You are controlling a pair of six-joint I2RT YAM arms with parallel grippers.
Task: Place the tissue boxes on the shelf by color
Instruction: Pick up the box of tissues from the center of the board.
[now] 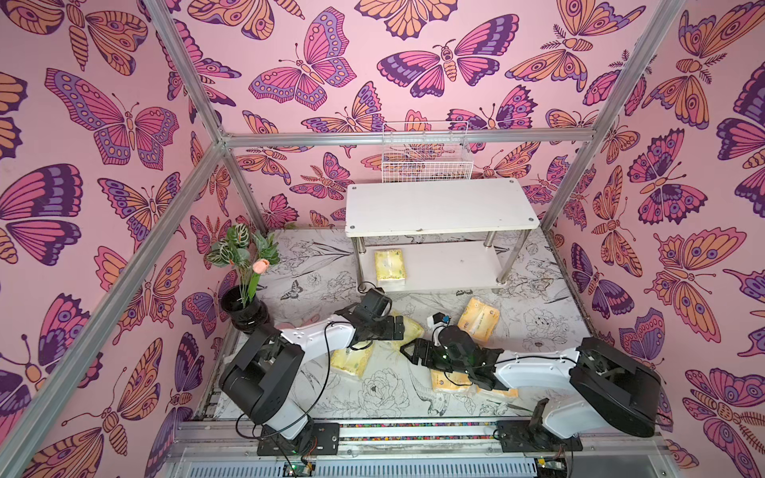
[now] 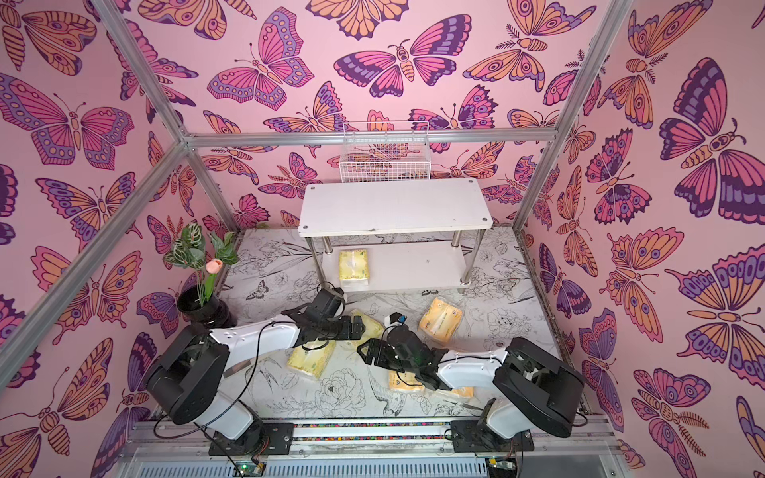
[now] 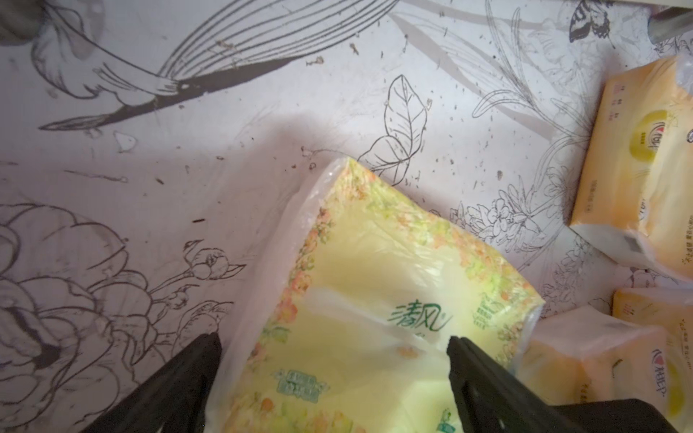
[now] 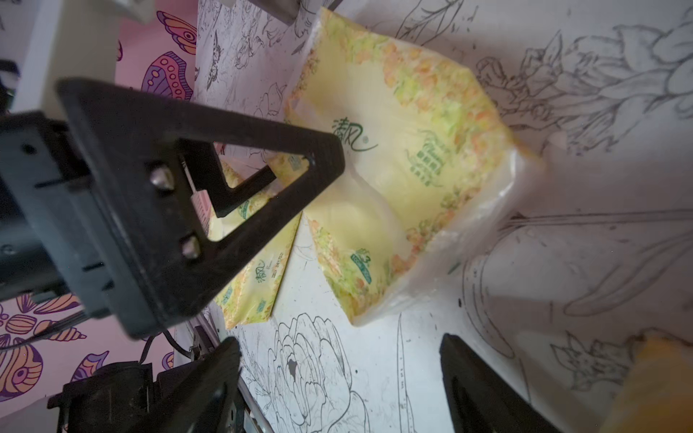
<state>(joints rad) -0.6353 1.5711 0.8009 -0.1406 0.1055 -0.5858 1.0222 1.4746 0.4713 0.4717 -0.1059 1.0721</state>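
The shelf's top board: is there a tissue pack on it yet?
No, the top board shows nothing on it; the one shelved pale yellow tissue pack lies on the lower board.

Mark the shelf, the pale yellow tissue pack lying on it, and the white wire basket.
shelf (image 1: 439, 202): in a top view, bare part of its upper board.
pale yellow tissue pack (image 1: 390, 267): in a top view, middle of its upper face.
white wire basket (image 1: 426, 171): in a top view, its front mesh wall.

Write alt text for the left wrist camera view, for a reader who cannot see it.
A pale lemon-yellow plastic-wrapped tissue pack with a green logo lies between the open black fingers of the left gripper. It rests on a white table printed with line-drawn flowers; orange-yellow plastic-wrapped tissue packs lie nearby.
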